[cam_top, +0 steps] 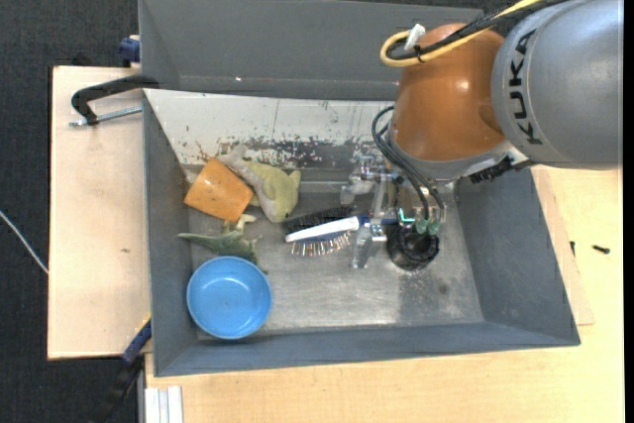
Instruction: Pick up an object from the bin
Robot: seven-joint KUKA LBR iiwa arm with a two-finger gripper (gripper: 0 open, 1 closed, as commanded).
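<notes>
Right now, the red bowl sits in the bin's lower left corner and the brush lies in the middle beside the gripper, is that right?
Not quite: the bowl is blue, not red, as the camera view shows. It does sit in the bin's lower left corner, and the brush lies in the middle beside the gripper.

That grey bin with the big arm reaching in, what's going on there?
A robot arm's gripper is low in the grey bin, right at one end of a white-handled brush lying on the floor. An orange block, a yellowish lump, a green toy and a blue bowl lie beyond it.
</notes>
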